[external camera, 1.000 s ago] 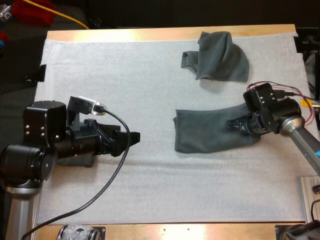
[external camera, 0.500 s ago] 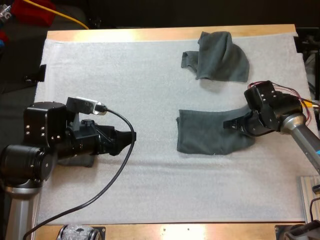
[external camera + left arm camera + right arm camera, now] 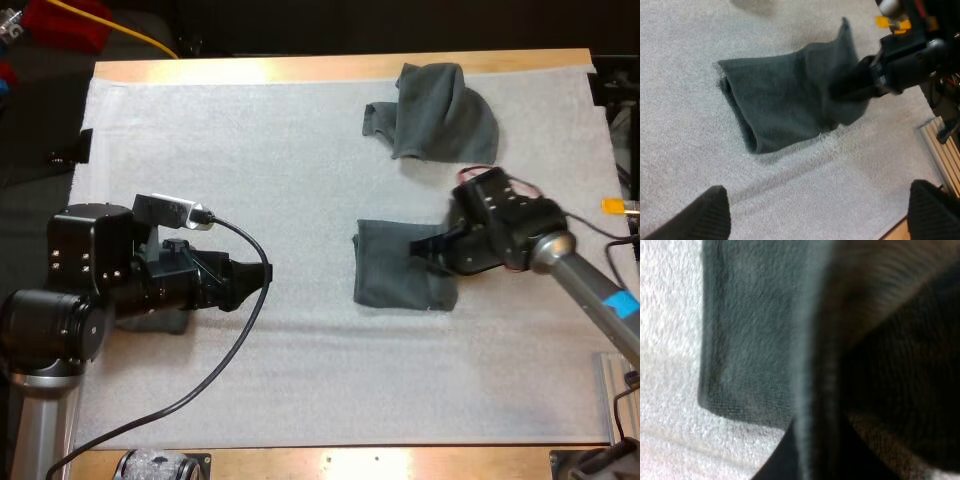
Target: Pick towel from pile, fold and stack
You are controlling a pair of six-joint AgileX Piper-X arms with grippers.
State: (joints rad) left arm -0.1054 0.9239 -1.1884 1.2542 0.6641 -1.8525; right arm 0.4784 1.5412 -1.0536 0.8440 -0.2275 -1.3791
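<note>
— What's at the left edge of the bench [image 3: 300, 68]?
— The left gripper [image 3: 262, 278], high over the white mat [image 3: 300, 180] and pointing toward the middle. Its two fingers [image 3: 705, 216] stand wide apart with nothing between them. A bit of dark cloth [image 3: 165, 322] shows from under that arm, near the mat's left edge. I can't tell how it is folded.
— And the one being worked on?
— The towel [image 3: 385, 270] lies on the mat a little right of the middle, well apart from the left gripper. Its left part is flat, with a doubled edge facing the bench's left side. Its right part is raised off the mat and bent back over the flat part.
— What's holding it up?
— The right gripper [image 3: 432, 250]. It is clamped on the raised right end, with cloth pressed between its fingers, and it hangs over the towel's right half.
— Anything further right?
— A crumpled towel [image 3: 440, 110] near the bench's far edge, toward the far right corner, apart from both grippers and from the other towel
</note>
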